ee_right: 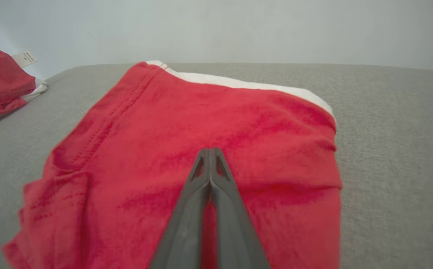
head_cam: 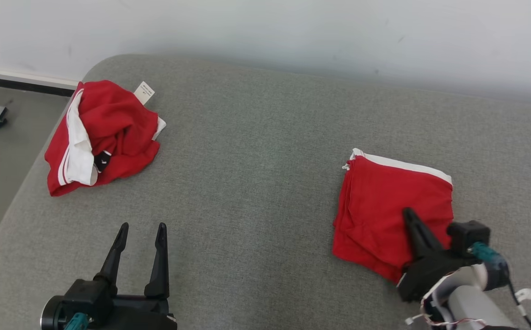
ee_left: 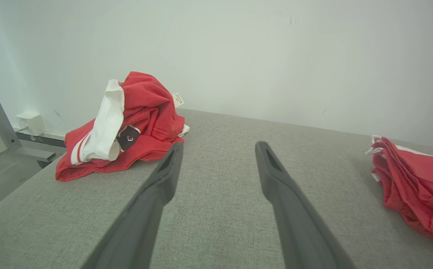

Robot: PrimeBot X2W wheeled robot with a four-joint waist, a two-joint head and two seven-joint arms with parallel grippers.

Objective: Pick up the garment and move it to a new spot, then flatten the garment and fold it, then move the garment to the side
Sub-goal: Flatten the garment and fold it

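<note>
Right wrist view shows the right gripper (ee_right: 209, 152) clenched, its closed tips seemingly touching the top of the folded garment (ee_right: 239, 112), which lies at the right of the grey cushion (head_cam: 256, 183). Pushing on the top layer alone could drag it off the layers beneath and spoil the fold. The left gripper (head_cam: 141, 228) stands spread over bare cushion, well apart from the crumpled garment (head_cam: 118, 123).
</note>
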